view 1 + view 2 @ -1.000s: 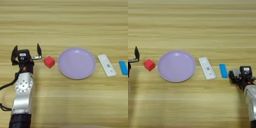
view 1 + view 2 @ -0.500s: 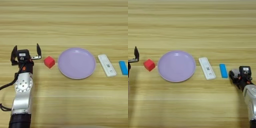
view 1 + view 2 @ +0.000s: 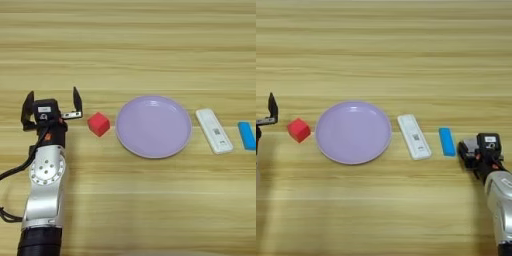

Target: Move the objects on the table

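We see the left two-fingered black gripper (image 3: 51, 103) spread wide at mid-left, the small red cube (image 3: 98, 124) lying just right of it on the light-brown wooden table (image 3: 128, 45), nearer than the right gripper (image 3: 479, 152), whose fingers we cannot read.

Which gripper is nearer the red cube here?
Left. The left gripper sits just left of the red cube, fingers spread. The right gripper is far across the table, beyond the lilac plate, white device and blue piece.
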Action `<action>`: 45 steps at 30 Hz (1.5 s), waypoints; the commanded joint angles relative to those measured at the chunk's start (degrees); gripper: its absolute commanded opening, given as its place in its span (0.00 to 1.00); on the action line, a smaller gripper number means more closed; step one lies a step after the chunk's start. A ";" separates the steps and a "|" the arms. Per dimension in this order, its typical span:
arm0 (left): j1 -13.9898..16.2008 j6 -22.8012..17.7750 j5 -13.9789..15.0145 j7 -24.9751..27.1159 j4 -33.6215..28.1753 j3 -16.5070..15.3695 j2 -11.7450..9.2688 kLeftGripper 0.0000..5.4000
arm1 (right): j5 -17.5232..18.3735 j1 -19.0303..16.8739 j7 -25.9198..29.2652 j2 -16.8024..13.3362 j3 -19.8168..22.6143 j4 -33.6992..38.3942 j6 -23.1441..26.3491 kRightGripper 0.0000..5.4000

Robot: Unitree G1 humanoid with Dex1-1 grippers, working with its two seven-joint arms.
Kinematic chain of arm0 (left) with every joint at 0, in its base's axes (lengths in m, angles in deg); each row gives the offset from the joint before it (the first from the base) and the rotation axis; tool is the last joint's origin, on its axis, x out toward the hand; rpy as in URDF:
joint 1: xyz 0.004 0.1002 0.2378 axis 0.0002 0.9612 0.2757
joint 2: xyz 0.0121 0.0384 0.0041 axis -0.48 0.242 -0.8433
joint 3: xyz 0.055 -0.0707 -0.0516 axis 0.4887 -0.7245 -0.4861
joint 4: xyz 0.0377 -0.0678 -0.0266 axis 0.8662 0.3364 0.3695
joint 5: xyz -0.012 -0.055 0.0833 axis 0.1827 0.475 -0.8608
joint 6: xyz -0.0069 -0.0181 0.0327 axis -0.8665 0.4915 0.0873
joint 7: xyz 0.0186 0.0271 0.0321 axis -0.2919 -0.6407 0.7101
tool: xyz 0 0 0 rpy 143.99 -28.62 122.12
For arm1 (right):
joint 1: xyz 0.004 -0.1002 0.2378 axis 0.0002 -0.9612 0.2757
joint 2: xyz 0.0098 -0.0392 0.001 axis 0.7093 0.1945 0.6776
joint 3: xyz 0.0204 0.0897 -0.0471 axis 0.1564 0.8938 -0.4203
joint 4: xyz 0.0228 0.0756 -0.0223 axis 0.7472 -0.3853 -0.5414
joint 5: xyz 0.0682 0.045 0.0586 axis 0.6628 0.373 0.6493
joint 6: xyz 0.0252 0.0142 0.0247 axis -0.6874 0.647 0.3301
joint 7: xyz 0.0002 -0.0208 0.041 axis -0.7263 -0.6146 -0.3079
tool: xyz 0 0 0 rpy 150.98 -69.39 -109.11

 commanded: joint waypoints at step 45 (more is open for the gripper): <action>-2.91 0.12 -0.77 -0.57 4.87 0.81 -0.31 1.00 | -8.55 8.76 0.92 10.95 -21.24 8.33 -4.60 0.46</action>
